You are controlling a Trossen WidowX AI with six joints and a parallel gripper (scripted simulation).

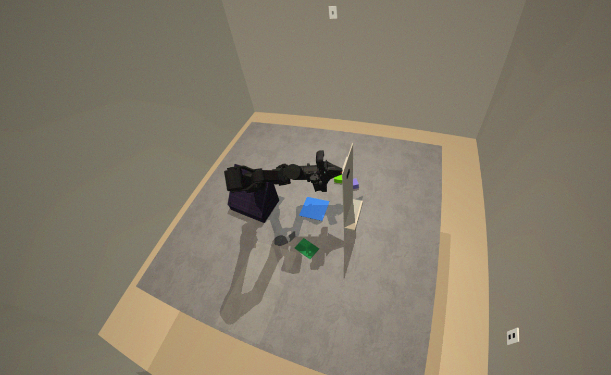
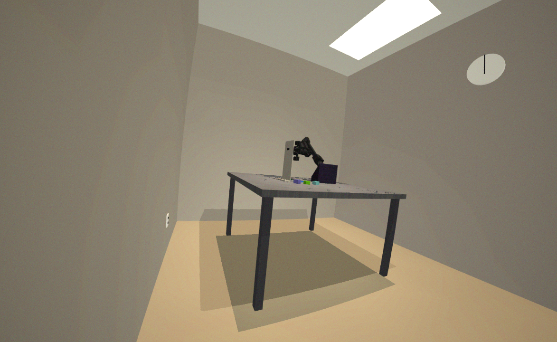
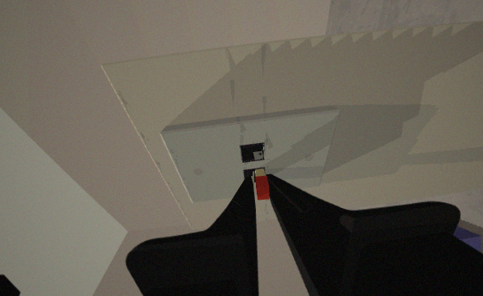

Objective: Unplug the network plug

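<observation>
From above, the arm reaches from its base across the table (image 1: 251,298) to the upright panel (image 1: 348,186), with the gripper (image 1: 336,170) right at the panel's face. The spot where the tips meet the panel is hidden by the wrist. A blue square (image 1: 314,208) lies on the table just beside the panel's foot and a green square (image 1: 306,248) lies farther off. Which of them is the marked one cannot be told from here. A green block (image 1: 338,178) and a purple block (image 1: 355,184) sit by the panel under the wrist. In the exterior view the gripper is high against the panel, well above the table, too small to show its tips. The wrist view shows the most. The red plug (image 3: 262,188) sits in the lower socket of the pale plate (image 3: 208,156), under an empty socket (image 3: 253,152). The two dark fingers have drawn close in and pinch the plug on its sides. A small tan piece, probably the tab (image 3: 259,172), shows where the plug meets the socket. The plug looks small, rigid and light, with smooth sides that could slip. I would hold it on the red body near the plate, so that it cannot twist, and pull it straight out only once the tab is pressed down.
</observation>
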